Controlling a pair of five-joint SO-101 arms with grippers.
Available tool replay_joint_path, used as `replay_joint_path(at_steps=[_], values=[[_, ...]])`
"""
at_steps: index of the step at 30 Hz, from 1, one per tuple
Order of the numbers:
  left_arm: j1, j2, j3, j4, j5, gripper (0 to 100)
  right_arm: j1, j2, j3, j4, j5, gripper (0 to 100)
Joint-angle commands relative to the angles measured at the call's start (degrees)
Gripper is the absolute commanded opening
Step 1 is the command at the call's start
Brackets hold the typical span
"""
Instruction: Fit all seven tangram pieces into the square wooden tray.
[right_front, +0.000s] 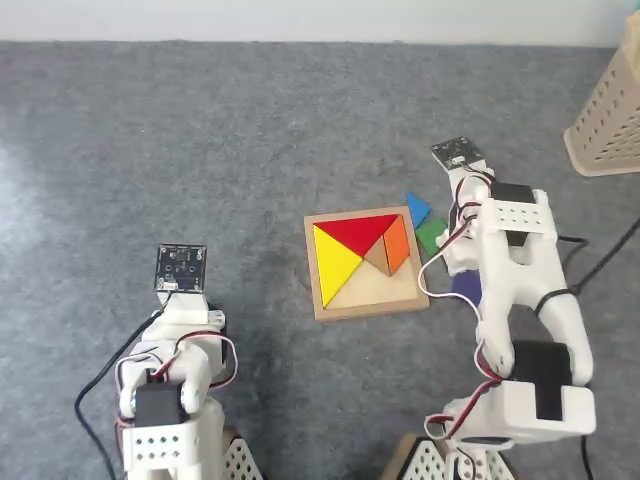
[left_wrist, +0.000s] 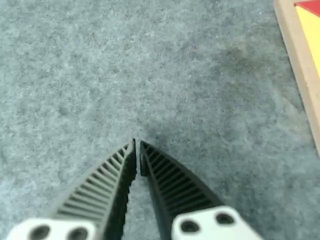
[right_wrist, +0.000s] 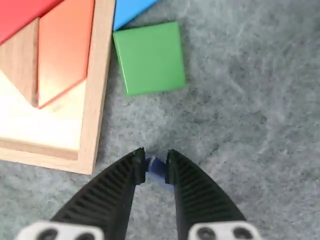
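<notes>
Tangram pieces are split between tray and surface, and one, a dark blue piece (right_wrist: 156, 171), is pinched between the tips of our right gripper (right_wrist: 155, 156), its jaws clamped on the thin edges just off the near right corner of the square wooden tray (right_wrist: 95, 100). How much of it we hold we cannot tell; little of it shows. Just beyond the gripper a green square (right_wrist: 150, 57) lies flat on the grey surface (right_wrist: 250, 100), just beside the tray's right rim, and a light blue triangle (right_wrist: 130, 10) lies past it, toward the far edge. Inside the tray, about mid-surface, lie a red triangle (right_front: 355, 232), a yellow triangle (right_front: 332, 262), an orange piece (right_front: 397, 243) and a small brownish triangle (right_front: 377, 260); its near right part is bare wood. Our left gripper (left_wrist: 137, 145) is clenched on nothing over bare surface toward the left edge, apart from the tray.

We judge these pieces light, stiff and smooth-faced, likely to slide rather than bend. They lie low on the fuzzy surface, so we would grip across two edges near the middle, and the square across parallel sides, since tapering corners may squirt from the jaws.
</notes>
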Motion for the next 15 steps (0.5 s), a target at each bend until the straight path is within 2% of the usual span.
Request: replay_joint_path(at_steps=[1,10,15], values=[[0.18,-0.88,-0.66,0.09,0.44,1,-1.36,-3.74,-0.44,0.4,1.85,0.6],[0.18,-0.88,-0.66,0.09,0.44,1,-5.58,-3.82,-0.7,0.57,8.44,0.7],[0.18,-0.88,-0.66,0.09,0.44,1,-6.81,-3.38,-0.44,0.22,7.47,0.7]])
